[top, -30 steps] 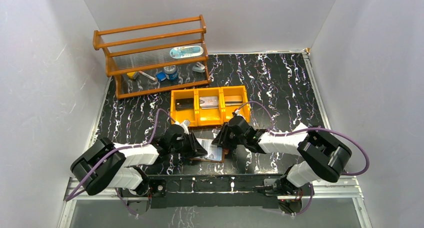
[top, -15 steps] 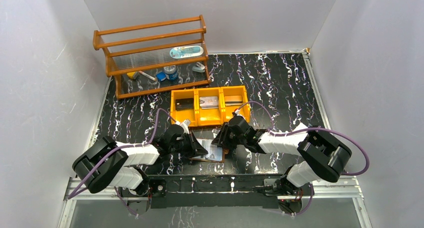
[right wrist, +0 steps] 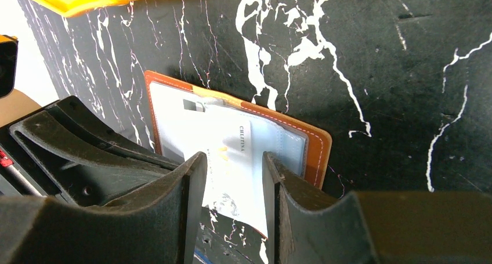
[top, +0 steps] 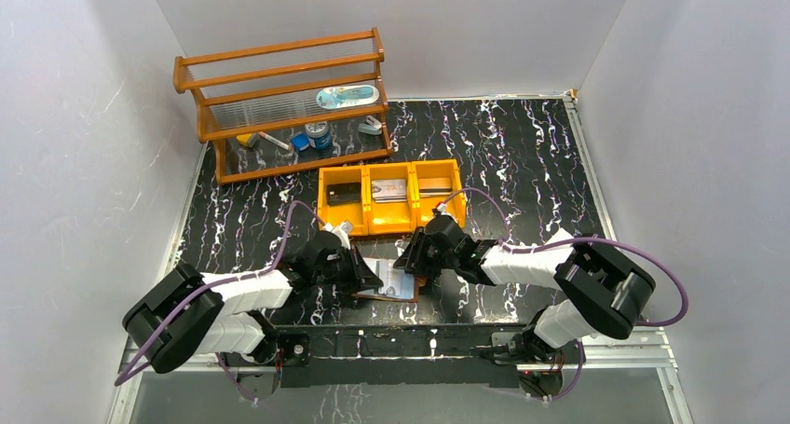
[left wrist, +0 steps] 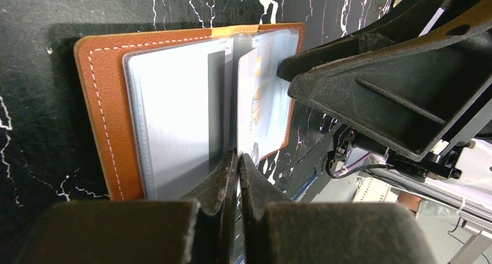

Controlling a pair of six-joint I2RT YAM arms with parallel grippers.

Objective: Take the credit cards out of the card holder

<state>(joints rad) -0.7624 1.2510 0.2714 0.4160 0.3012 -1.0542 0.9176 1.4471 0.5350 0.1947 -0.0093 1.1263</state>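
The brown card holder [top: 399,286] lies open on the black marble table between both grippers, its clear sleeves facing up [left wrist: 107,113]. A pale credit card [left wrist: 264,101] sticks up and out of the right-hand sleeve toward the near edge. My left gripper [left wrist: 238,159] is shut with its tips pinched on that card's near corner; from above it sits at the holder's left side [top: 365,280]. My right gripper [right wrist: 234,159] stands open over the holder's right half [right wrist: 316,148], one finger on each side of the card [right wrist: 226,142] and apart from it.
An orange three-compartment tray [top: 389,221] with flat items sits just beyond the holder. A wooden rack [top: 284,107] with small objects stands at the back left. White walls close in both sides.
My left gripper has closed at the card's near corner, and the left arm's rear link has shifted slightly left. The right arm and the holder have stayed put.
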